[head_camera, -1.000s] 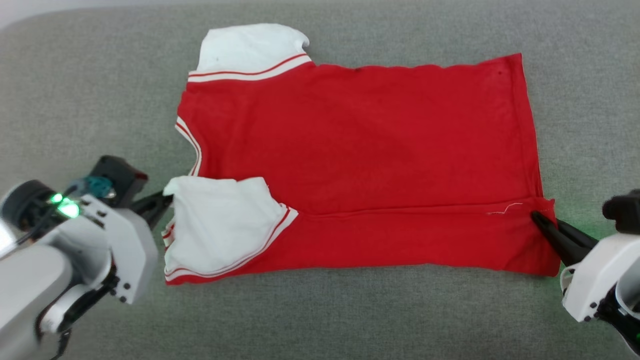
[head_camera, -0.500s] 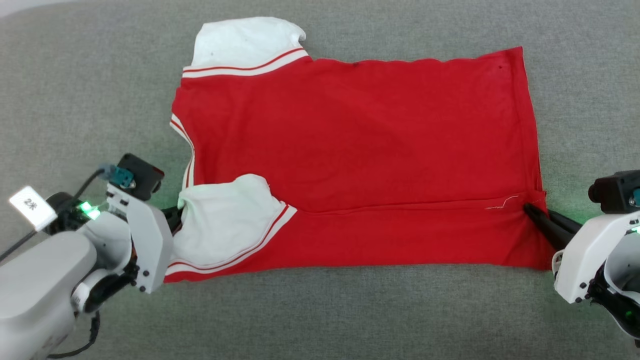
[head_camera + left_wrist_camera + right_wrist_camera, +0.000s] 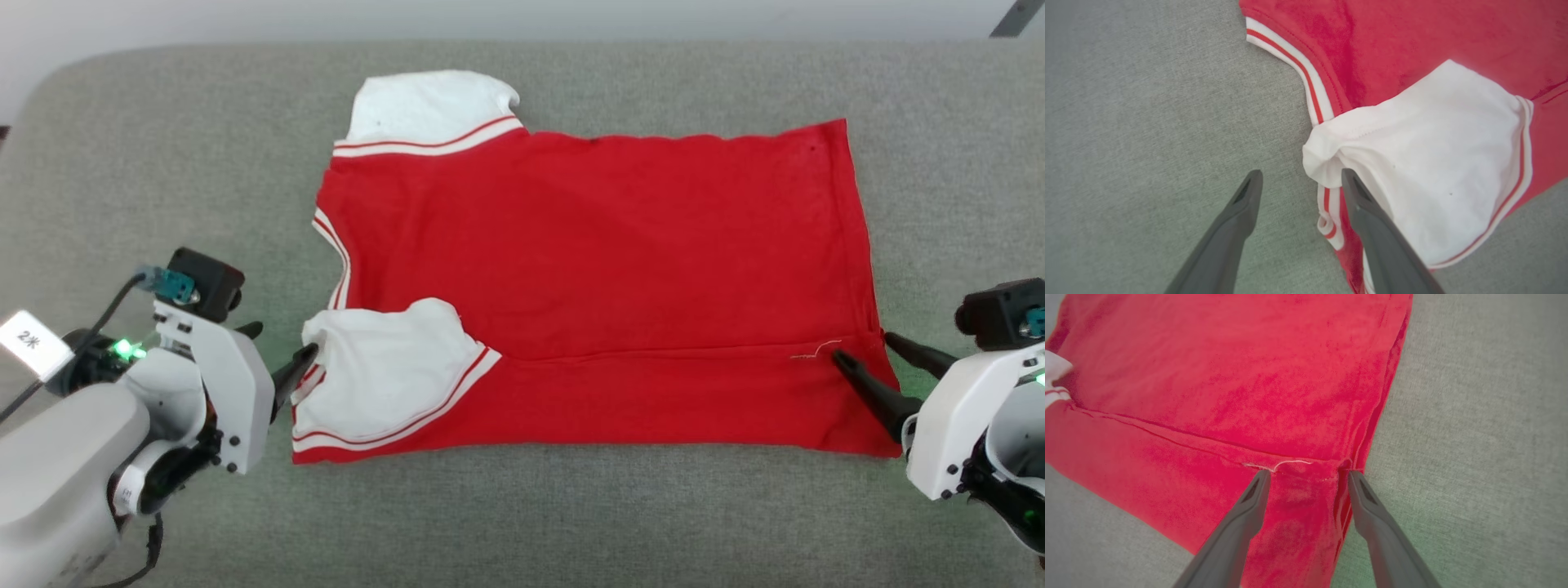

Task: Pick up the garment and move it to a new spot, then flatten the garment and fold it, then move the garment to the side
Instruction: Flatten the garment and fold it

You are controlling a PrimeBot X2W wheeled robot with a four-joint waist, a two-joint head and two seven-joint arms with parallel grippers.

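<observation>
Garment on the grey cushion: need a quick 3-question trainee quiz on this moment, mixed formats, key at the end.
1. True or false: the left gripper is shut on the near sleeve.
2. Which long edge of the garment lies folded over onto its red body? A) the near one B) the far one C) neither
3. One word: are the fingers of the right gripper open or shut?
Key: 1 false, its fingers stand apart at the sleeve's bunched tip; 2 A; 3 open.
</observation>
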